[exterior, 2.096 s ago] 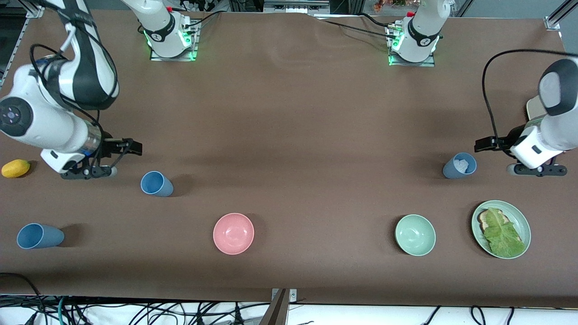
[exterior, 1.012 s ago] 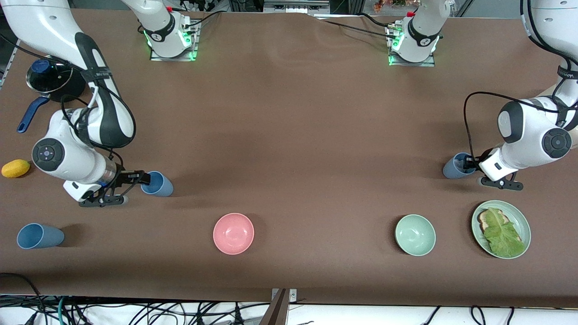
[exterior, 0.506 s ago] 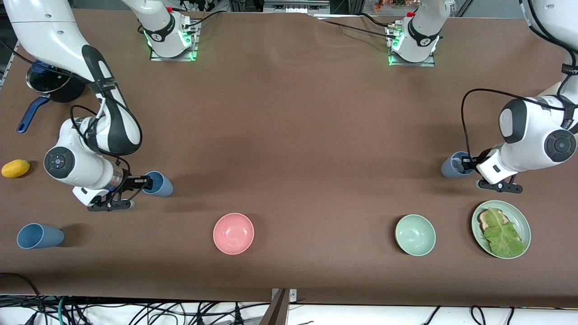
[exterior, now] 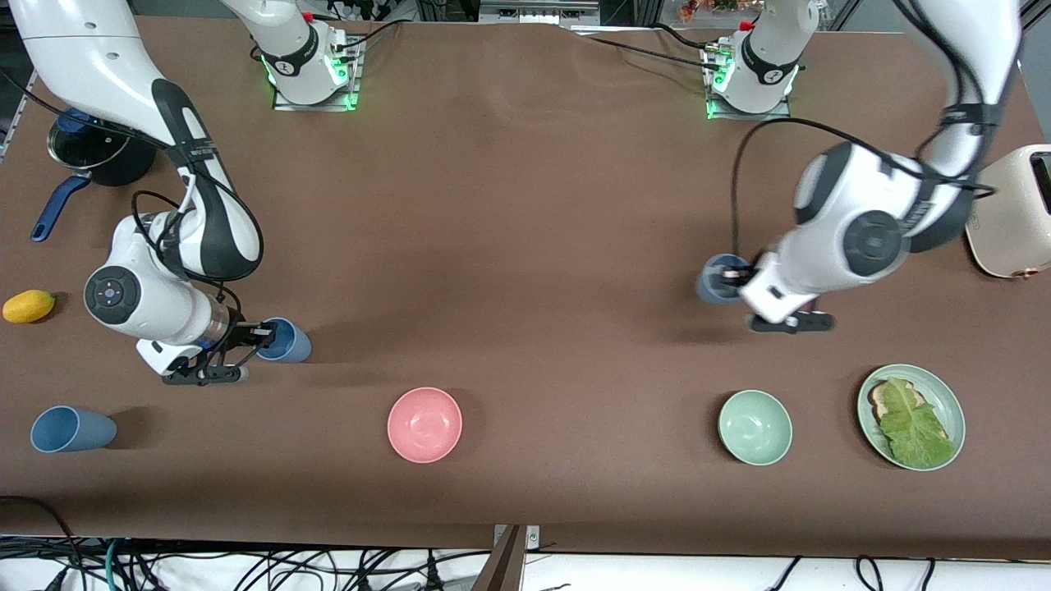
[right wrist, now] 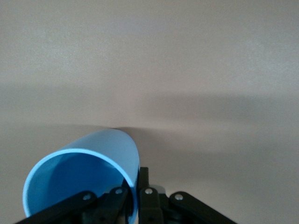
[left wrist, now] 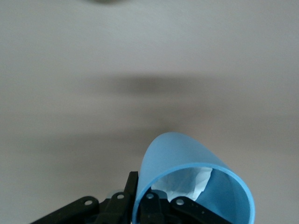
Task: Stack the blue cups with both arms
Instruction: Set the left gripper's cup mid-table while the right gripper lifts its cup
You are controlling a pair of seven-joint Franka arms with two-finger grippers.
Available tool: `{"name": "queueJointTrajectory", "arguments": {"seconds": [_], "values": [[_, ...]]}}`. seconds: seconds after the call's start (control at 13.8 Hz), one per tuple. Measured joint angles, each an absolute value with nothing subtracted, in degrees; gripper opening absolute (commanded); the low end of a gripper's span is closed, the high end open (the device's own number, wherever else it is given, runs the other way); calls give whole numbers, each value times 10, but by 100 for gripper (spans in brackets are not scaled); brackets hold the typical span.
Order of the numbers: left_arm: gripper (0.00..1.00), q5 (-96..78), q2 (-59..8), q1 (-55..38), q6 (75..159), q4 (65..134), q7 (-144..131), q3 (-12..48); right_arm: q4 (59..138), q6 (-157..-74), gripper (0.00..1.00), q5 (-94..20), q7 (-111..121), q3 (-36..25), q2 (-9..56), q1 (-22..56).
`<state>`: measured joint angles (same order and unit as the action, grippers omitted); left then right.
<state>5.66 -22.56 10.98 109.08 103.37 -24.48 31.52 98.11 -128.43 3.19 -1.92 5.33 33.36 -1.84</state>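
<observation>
We see one blue cup (exterior: 289, 341) pinched by its rim in the right gripper (exterior: 261, 335), near the right arm's end. A second, duller cup (exterior: 716, 279), paper inside, is clamped at its rim by the left gripper (exterior: 733, 277), raised over the table (exterior: 525, 246).

Pink bowl (exterior: 424, 424) near front camera, mid-table. Green bowl (exterior: 754, 427) beside plate (exterior: 951, 400) holding toast and lettuce (exterior: 913, 427), toward left arm's end. Toaster (exterior: 1011, 212) at that end. Lemon (exterior: 28, 305), lidded pot (exterior: 94, 154) at right arm's end.
</observation>
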Motion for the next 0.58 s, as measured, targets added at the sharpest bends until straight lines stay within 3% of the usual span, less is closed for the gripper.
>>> {"name": "queueJointTrajectory", "arguments": {"seconds": [0.58], "values": [[0, 56, -322, 11, 1191, 1038, -312, 320, 916, -1205, 0, 34, -19, 54, 334, -6]]}}
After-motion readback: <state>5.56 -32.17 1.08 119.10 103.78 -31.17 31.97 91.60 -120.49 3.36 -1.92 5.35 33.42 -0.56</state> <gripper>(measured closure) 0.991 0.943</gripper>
